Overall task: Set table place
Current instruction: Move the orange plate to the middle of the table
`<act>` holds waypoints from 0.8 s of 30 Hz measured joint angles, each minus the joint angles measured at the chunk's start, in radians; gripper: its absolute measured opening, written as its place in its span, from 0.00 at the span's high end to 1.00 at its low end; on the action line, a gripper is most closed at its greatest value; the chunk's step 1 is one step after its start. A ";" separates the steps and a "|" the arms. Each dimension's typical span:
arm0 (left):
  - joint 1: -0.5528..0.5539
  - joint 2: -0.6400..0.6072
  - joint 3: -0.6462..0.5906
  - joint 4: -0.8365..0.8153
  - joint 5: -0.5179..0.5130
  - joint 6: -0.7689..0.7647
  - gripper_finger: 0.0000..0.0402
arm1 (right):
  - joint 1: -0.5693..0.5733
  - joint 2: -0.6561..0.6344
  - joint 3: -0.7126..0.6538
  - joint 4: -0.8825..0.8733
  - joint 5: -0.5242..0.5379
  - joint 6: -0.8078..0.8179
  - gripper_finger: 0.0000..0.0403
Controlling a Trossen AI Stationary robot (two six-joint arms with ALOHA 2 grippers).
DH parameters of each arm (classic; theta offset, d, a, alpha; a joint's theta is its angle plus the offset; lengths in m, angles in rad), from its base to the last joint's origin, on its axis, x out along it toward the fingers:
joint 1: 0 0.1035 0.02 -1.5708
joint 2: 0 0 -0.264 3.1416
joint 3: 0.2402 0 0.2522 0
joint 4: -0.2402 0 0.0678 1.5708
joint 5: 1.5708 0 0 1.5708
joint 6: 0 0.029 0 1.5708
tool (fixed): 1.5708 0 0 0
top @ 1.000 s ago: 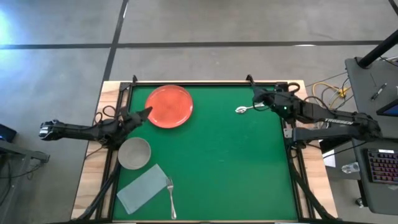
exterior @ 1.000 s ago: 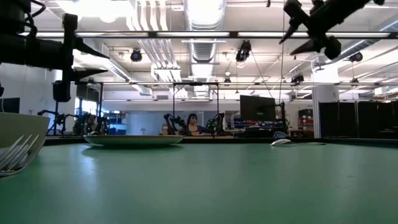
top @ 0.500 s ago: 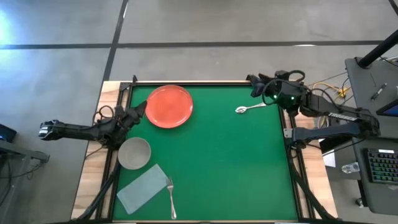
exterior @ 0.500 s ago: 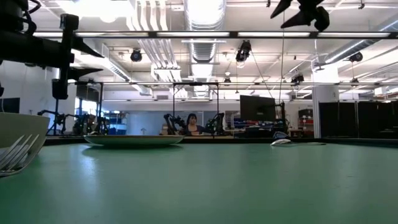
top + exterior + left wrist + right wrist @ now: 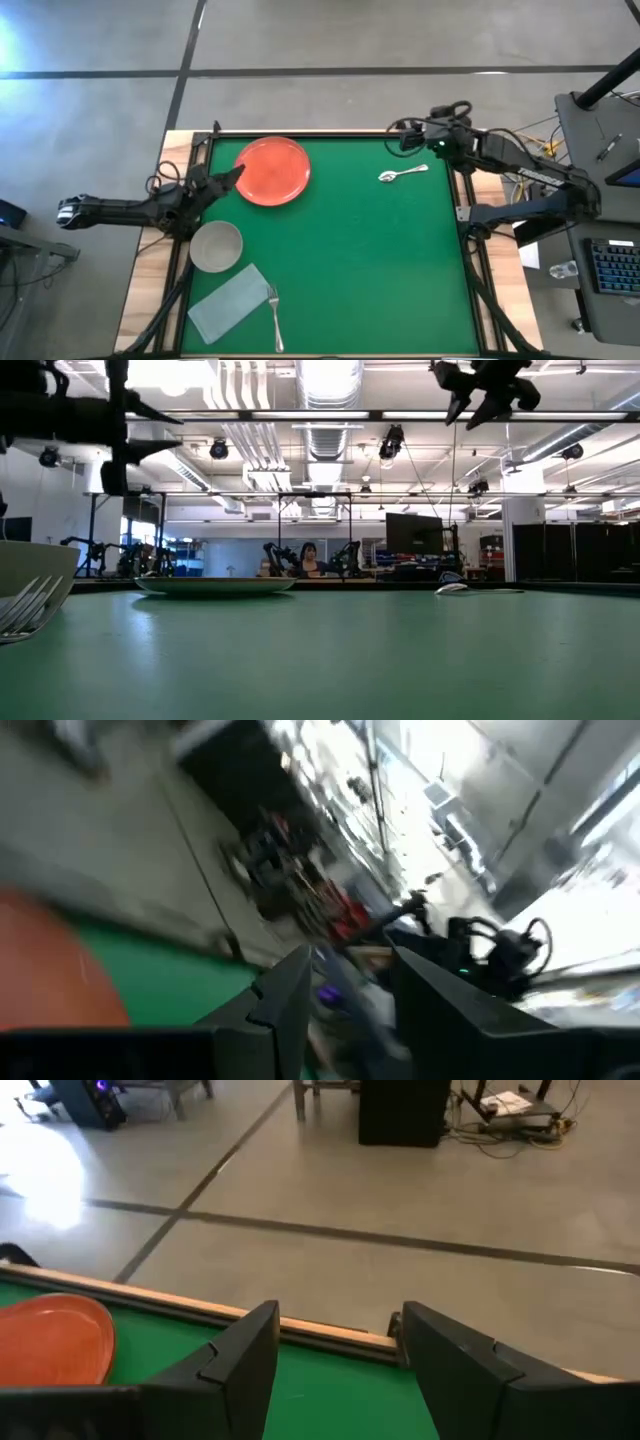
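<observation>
The round orange-red plate (image 5: 272,170) lies flat near the table's far left. The grey bowl (image 5: 216,246) stands nearer on the left. The silver fork (image 5: 274,318) rests partly on a grey-green napkin (image 5: 231,302). The silver spoon (image 5: 402,174) lies on the green top at far right. My left gripper (image 5: 238,175) hovers open beside the plate's left edge, high above the table in the low view (image 5: 165,435). My right gripper (image 5: 403,138) hangs open over the far edge, beyond the spoon, raised high (image 5: 478,395). The plate also shows in the right wrist view (image 5: 50,1340).
The table's wooden border (image 5: 300,1325) and black rails (image 5: 300,131) run along the far side. The green top (image 5: 370,270) is bare across the middle and near right. A desk with a keyboard (image 5: 612,270) stands off the right side. A person sits far back in the room (image 5: 308,555).
My right gripper has moved from just beside the spoon toward the table's far edge and risen, turning as it went; the spoon stayed put. My left gripper has risen a little beside the plate. Both stayed open.
</observation>
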 joint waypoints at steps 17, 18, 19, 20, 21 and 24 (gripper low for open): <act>0.696 0.520 0.502 -0.479 0.660 0.428 0.69 | -0.012 0.173 0.066 0.062 -0.078 0.132 0.49; 0.756 0.559 0.545 -0.544 0.748 0.436 0.69 | -0.017 0.175 0.079 0.039 -0.091 0.139 0.49; 0.815 0.596 0.592 -0.598 0.834 0.445 0.69 | -0.019 0.176 0.092 0.007 -0.100 0.141 0.49; 0.872 0.630 0.636 -0.655 0.893 0.462 0.69 | -0.021 0.177 0.103 -0.030 -0.104 0.141 0.49; 0.921 0.661 0.671 -0.737 0.928 0.495 0.69 | -0.021 0.178 0.116 -0.068 -0.106 0.140 0.49; 1.009 0.746 0.740 -0.897 0.934 0.586 0.69 | -0.019 0.173 0.153 -0.139 -0.107 0.138 0.49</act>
